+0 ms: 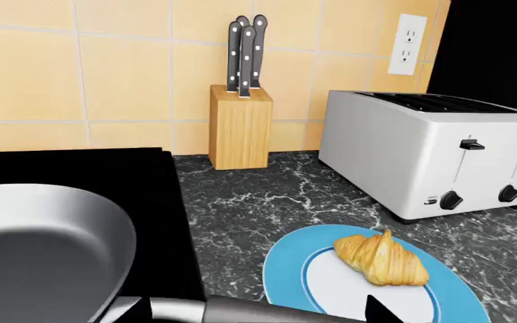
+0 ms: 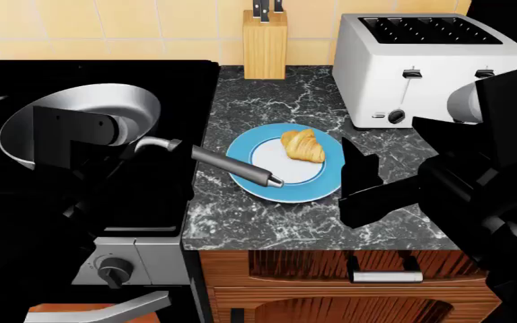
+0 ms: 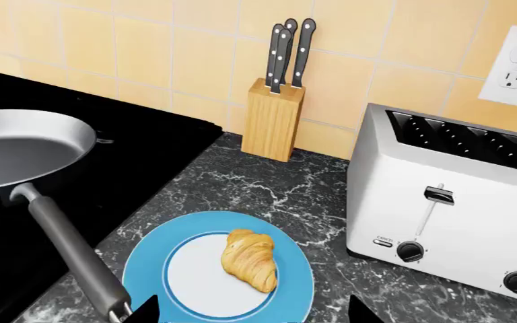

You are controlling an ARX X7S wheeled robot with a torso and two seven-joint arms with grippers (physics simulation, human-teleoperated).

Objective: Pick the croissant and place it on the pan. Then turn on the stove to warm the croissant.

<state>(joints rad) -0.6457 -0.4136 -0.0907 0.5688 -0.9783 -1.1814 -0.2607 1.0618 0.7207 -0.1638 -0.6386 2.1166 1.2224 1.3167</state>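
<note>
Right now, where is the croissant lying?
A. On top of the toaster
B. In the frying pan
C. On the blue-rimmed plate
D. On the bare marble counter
C: the croissant lies on the white centre of the blue-rimmed plate, on the counter beside the stove; the frying pan holds nothing.

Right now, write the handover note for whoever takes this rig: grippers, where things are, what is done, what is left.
Left gripper: only one fingertip shows, state unclear, holds nothing seen.
Right gripper: open and empty, facing the plate.
The small golden-brown ridged croissant lies on the blue-rimmed white plate on the marble counter.
The round grey metal pan sits on the black gas stove, its long handle reaching over the plate's rim.
Done: nothing yet.
Left: pick the croissant, place it in the pan, turn a black stove knob.
</note>
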